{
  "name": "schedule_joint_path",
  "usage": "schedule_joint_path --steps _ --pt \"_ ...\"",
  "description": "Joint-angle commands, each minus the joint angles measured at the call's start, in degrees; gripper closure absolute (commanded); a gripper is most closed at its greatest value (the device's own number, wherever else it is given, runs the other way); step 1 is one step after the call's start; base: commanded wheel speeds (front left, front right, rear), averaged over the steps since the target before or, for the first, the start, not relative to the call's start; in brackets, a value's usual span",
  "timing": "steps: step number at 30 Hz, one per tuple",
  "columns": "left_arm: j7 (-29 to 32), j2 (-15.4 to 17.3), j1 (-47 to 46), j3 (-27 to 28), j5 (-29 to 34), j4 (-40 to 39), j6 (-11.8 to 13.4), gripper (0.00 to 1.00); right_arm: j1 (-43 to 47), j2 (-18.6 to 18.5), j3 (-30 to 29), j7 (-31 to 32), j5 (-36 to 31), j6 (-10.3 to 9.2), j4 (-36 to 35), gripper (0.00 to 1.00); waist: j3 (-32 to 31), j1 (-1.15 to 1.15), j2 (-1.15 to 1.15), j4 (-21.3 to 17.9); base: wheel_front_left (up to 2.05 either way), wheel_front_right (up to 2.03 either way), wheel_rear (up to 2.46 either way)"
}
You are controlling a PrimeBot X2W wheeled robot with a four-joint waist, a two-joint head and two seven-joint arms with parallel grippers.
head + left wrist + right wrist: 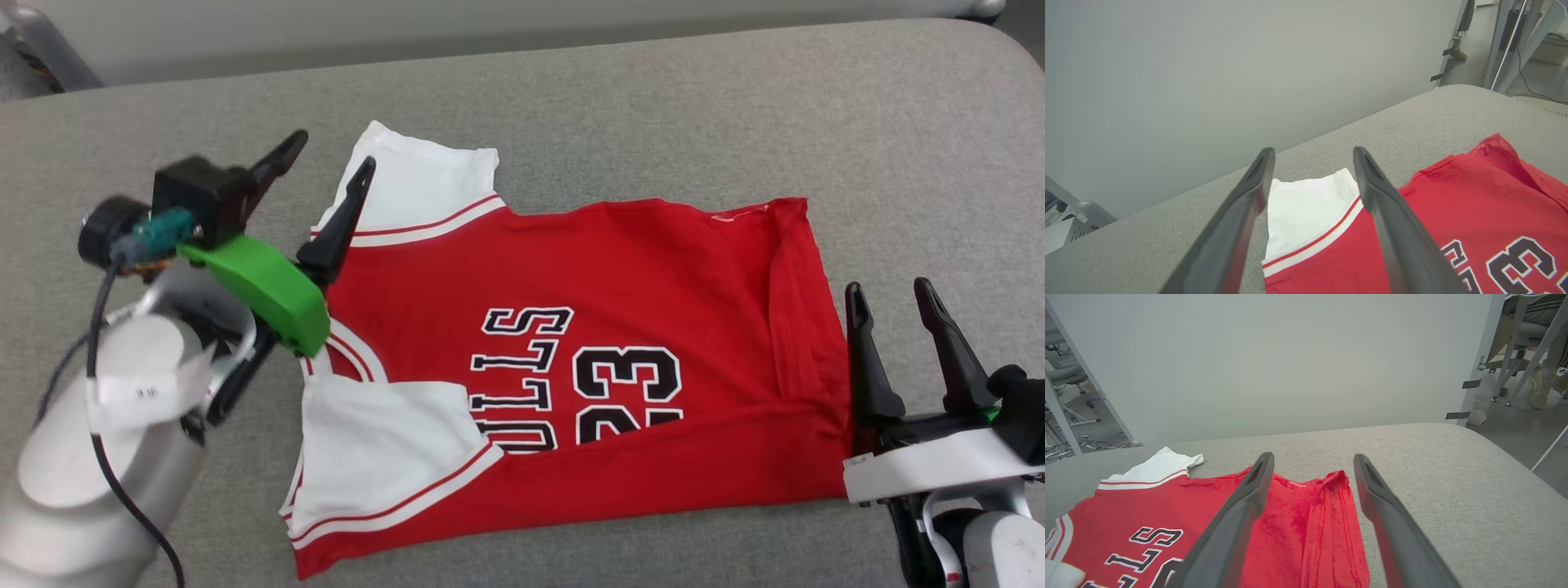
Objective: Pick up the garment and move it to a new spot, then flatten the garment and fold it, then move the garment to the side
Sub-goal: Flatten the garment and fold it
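Observation:
The garment [620, 278], a red jersey with white sleeves and black lettering, lies on the grey padded surface with its collar to the left and its hem to the right. Its near long edge is folded over the print, and the near sleeve lies on top. My left gripper [331, 159] hovers open above the far white sleeve [1306, 204], with nothing between its fingers. At the hem end, my right gripper [890, 294] stands open and empty; the turned-up hem edge [1331, 522] lies between its fingers in the right wrist view.
The grey padded surface [653, 106] extends beyond the shirt on all sides, with a pale wall behind its far edge. Chair and table legs [1515, 367] stand on the floor off the right end.

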Motion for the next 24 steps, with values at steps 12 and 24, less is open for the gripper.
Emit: schedule_joint_path --steps 12,24 --pt "33.75 5.23 -29.82 -3.50 -12.24 16.92 -3.85 0.00 -5.61 1.58 4.99 -2.88 0.37 -0.05 -0.97 0.00 13.41 0.00 0.00 -10.42 0.00 0.00 0.00" --pt "47.52 7.98 -39.65 -8.62 -11.41 29.96 -3.94 0.00 -9.89 2.55 7.83 -5.58 1.25 -0.05 1.00 0.00 19.28 0.00 0.00 -13.76 0.00 0.00 0.00"
